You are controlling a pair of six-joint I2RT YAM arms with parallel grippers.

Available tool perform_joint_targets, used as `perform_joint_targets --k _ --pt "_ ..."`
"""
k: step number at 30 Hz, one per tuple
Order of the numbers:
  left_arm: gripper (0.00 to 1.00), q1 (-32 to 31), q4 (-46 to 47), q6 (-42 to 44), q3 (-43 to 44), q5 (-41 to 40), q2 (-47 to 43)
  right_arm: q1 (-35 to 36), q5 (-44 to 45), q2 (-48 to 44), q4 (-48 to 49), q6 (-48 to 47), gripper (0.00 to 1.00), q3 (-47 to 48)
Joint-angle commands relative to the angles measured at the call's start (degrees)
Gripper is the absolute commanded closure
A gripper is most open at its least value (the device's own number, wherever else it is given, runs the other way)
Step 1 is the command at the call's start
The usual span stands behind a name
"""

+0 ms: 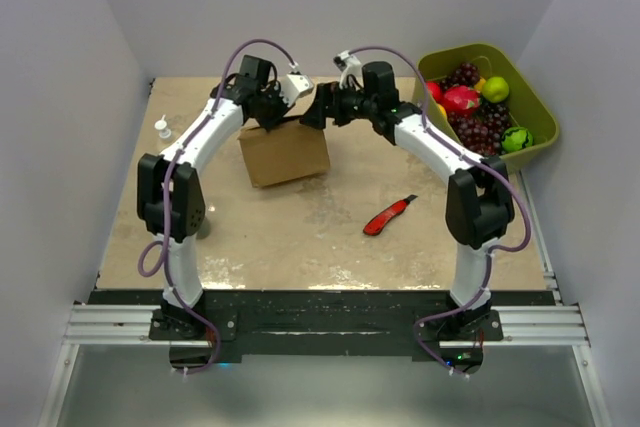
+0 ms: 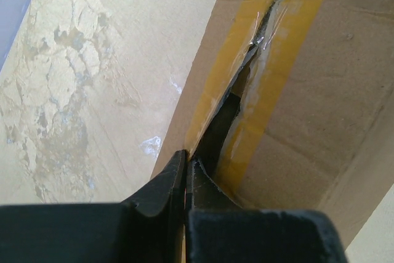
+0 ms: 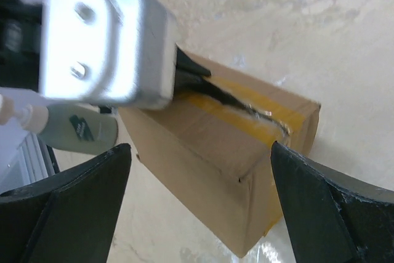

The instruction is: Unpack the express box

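Looking down from above, we have the express box point(image 1: 288, 155) sitting on the tan surface point(image 1: 300, 237), left of centre and toward the far side, with both arms bent in over it. The left tool point(image 2: 186, 163) is down at the top of the carton, with its dark fingers pressed together and their tips right at the near end of the taped seam. That yellowish tape point(image 2: 231, 72) is split along its length, a dark gap shows between the two flaps, and the left-hand flap stands a little higher than its neighbour. Whether a cardboard edge is caught between the fingers, we cannot tell. Over to the right tool point(image 1: 316, 113) — jaws spread wide, holding nothing, hovering just beside the box's far right corner. From its own camera the carton lies between the two spread fingers point(image 3: 80, 204). A red utility knife point(image 1: 390, 215) lies well to the right of the box, a green basket point(image 1: 545, 112) of fruit sits far right, and a small white bottle point(image 1: 162, 128) stands near the left edge
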Motion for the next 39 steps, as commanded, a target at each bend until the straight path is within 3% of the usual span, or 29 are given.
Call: perform_joint_targets --k 1,19,30,39 --pt "1.00 -0.4 1.7 -3.0 -0.6 1.0 -4.0 0.2 5.5 -0.4 -4.0 -2.8 0.01 -2.0" --pt "1.00 -2.6 1.3 -3.1 -1.5 -1.4 -5.3 0.1 4.5 1.6 1.5 6.2 0.01 -1.3" --pt "1.00 -2.7 1.9 -4.4 -1.0 -2.7 -5.8 0.9 15.2 1.3 -9.1 -1.7 0.01 -4.8" --pt "1.00 -2.3 -0.2 -8.3 -3.5 5.1 -7.2 3.0 19.6 5.0 -9.1 -12.6 0.01 -9.2"
